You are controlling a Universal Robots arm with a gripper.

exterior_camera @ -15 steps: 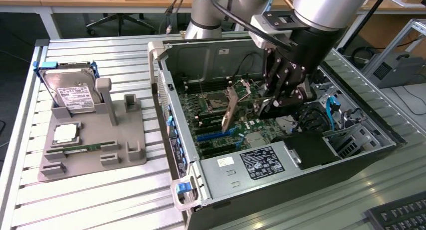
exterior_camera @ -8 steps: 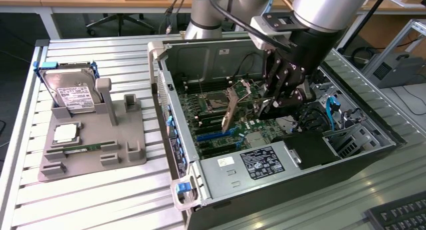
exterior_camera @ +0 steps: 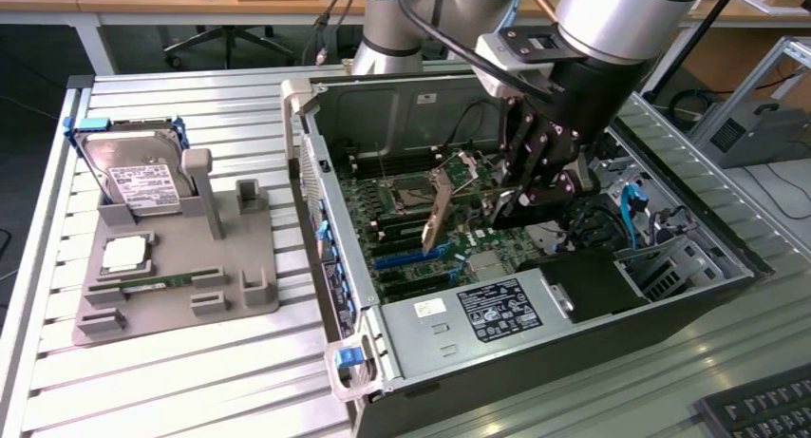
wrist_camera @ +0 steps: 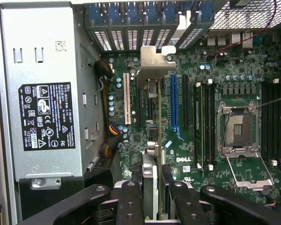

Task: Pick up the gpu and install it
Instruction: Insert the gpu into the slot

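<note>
My gripper point(exterior_camera: 518, 199) reaches down into the open computer case point(exterior_camera: 332, 267) and is shut on the gpu point(exterior_camera: 443, 208), a thin card held on edge above the green motherboard point(exterior_camera: 405, 253). From the wrist, the gpu point(wrist_camera: 152, 140) runs edge-on between the two black fingers point(wrist_camera: 131, 201), with its silver bracket point(wrist_camera: 152, 63) at the far end near the rear slot covers point(wrist_camera: 131, 37). The card hangs over the expansion slots, beside the long blue slot point(wrist_camera: 174, 105). Whether its lower edge touches a slot is hidden.
A grey parts holder point(exterior_camera: 241, 295) at the exterior view's left carries a silver hard drive point(exterior_camera: 140, 177), a processor point(exterior_camera: 123, 255) and a memory stick point(exterior_camera: 159, 284). Inside the case sit the power supply point(wrist_camera: 42, 112), the open processor socket point(wrist_camera: 236, 131) and cables point(exterior_camera: 633, 210). A keyboard point(exterior_camera: 761, 409) lies nearby.
</note>
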